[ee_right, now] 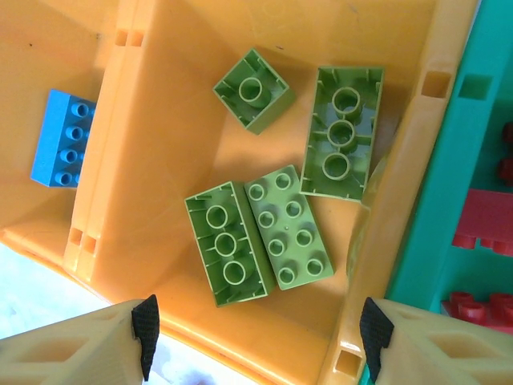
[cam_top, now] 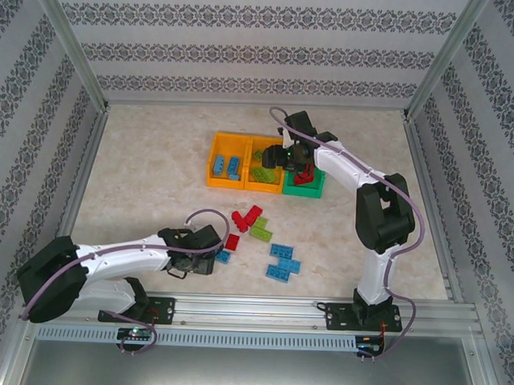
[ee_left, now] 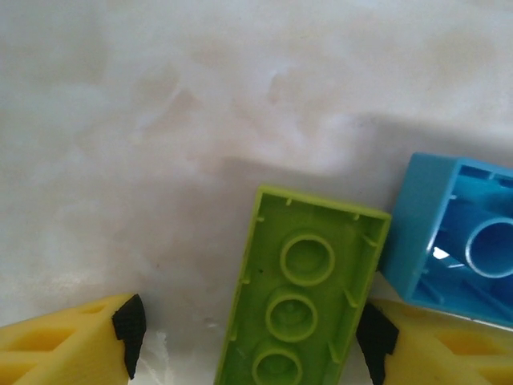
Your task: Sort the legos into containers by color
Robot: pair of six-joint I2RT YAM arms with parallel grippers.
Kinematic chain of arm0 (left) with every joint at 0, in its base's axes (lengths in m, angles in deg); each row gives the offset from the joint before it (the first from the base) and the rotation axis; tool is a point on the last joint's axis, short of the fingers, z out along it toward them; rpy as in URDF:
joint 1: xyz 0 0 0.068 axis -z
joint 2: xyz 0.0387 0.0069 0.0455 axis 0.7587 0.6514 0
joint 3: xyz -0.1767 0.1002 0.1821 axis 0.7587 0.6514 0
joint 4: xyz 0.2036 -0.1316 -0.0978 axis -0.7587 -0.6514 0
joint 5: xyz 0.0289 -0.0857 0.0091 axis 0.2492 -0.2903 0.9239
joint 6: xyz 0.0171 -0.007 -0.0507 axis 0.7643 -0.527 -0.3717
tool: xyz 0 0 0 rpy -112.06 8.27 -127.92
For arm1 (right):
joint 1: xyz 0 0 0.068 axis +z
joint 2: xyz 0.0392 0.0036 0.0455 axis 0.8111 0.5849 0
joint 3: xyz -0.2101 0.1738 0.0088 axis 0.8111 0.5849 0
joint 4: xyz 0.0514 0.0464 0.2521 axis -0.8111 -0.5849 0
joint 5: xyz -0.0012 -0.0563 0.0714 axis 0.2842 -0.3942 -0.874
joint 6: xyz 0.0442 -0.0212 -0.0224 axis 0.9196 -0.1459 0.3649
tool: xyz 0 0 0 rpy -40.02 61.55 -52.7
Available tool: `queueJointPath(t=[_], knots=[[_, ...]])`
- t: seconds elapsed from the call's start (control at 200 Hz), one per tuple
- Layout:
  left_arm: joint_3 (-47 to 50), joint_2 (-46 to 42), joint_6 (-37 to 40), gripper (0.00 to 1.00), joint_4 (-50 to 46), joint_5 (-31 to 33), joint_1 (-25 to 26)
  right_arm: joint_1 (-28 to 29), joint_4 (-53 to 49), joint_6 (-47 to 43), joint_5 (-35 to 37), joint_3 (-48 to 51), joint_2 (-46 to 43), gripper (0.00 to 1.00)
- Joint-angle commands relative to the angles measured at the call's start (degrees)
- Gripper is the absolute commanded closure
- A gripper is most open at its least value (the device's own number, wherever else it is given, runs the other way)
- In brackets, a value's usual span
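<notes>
1. Three containers are lined up toward the far side of the table (cam_top: 155,171): blue bricks (cam_top: 232,166) are kept in the left orange bin (cam_top: 213,156), four lime green bricks (ee_right: 228,253) in the middle orange bin (ee_right: 160,144), red bricks (ee_right: 481,216) in the green bin (ee_right: 433,200).
2. The right gripper (ee_right: 256,329) is held above the middle orange bin, its jaws spread and nothing between them.
3. The left gripper (ee_left: 252,333) is set low over the table with jaws apart, straddling an upturned lime green brick (ee_left: 300,297); one pad (ee_left: 375,337) is seen just beside it, the other well clear.
4. An upturned blue brick (ee_left: 457,233) is found just beside it.
5. More loose legos (cam_top: 281,262) are scattered nearby on the table.
</notes>
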Motion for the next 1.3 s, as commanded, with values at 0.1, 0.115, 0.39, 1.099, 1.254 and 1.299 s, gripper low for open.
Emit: queueJointPath(t=[0.1, 0.115, 0.39, 1.099, 1.254, 1.299], knots=[[-0.9, 3.8, 3.3, 0.32, 4.0, 3.1, 0.6, -0.8, 0.0, -1.3, -0.4, 2.3, -2.6, 0.30], [-0.8, 3.9, 3.3, 0.33, 4.1, 3.1, 0.6, -0.8, 0.0, -1.3, -0.4, 2.4, -2.7, 0.30], [1.4, 1.5, 1.7, 0.61, 5.0, 2.3, 0.5, -1.2, 0.1, -1.3, -0.4, 2.9, -3.3, 0.30], [-16.6, -5.4, 11.8, 0.69, -4.5, 11.9, -4.4, -1.3, 2.9, -3.1, 3.3, 12.4, -10.9, 0.29], [-25.8, 2.2, 19.4, 0.69, 3.1, 7.5, -8.2, -1.3, 4.0, -3.1, 4.9, 16.3, -14.6, 0.29], [-28.9, 5.4, 21.5, 0.70, 5.3, 5.7, -8.9, -1.4, 4.3, -3.0, 5.5, 17.7, -15.8, 0.29]])
